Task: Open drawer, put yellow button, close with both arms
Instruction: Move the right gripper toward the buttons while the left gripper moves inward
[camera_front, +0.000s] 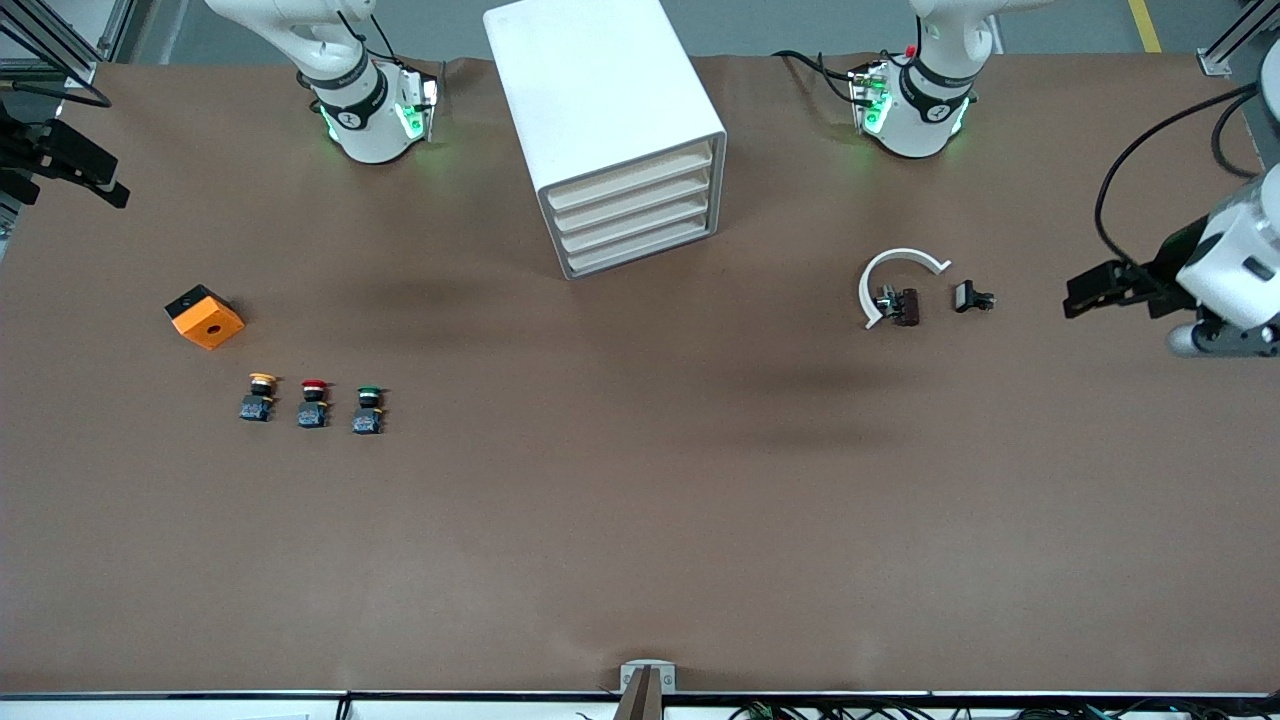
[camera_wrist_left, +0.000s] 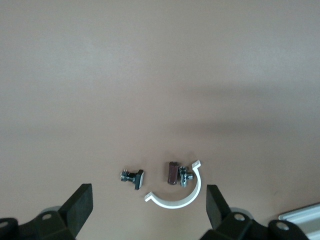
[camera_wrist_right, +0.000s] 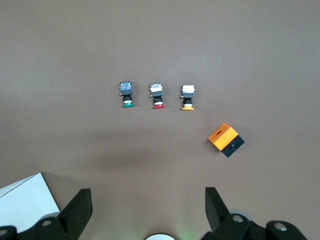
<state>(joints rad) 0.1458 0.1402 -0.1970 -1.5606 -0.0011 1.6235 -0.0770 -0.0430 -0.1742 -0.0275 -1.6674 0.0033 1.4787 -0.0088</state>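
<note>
Currently the yellow button (camera_front: 259, 396) stands on the counter (camera_front: 640, 520) toward the right arm's end, first in a row of 3 small push buttons with the red-capped button (camera_front: 313, 402) beside it and the green-capped button (camera_front: 368, 409) last in the row toward the middle of the counter. An orange and black block (camera_front: 204, 316) lies near the yellow button, farther from the front camera. The right tool (camera_wrist_right: 148, 207) hangs at the edge of the counter at the right arm's end, well apart from the yellow button, its fingers (camera_wrist_right: 80, 207) spread wide and holding nothing; the right wrist view shows all 3 buttons and the block out ahead of it. The white cabinet (camera_front: 600, 100) sits between the 2 arm bases, and its topmost drawer (camera_front: 630, 180) is shut flush with the 3 below. The left tool (camera_wrist_left: 148, 207) hangs at the left arm's end of the counter, also wide open and empty, well apart from the buttons. Near it on the counter lie a white curved clip (camera_front: 893, 280), a small dark part (camera_front: 900, 305) inside the clip's curve and a small black part (camera_front: 970, 297) just beside them.
</note>
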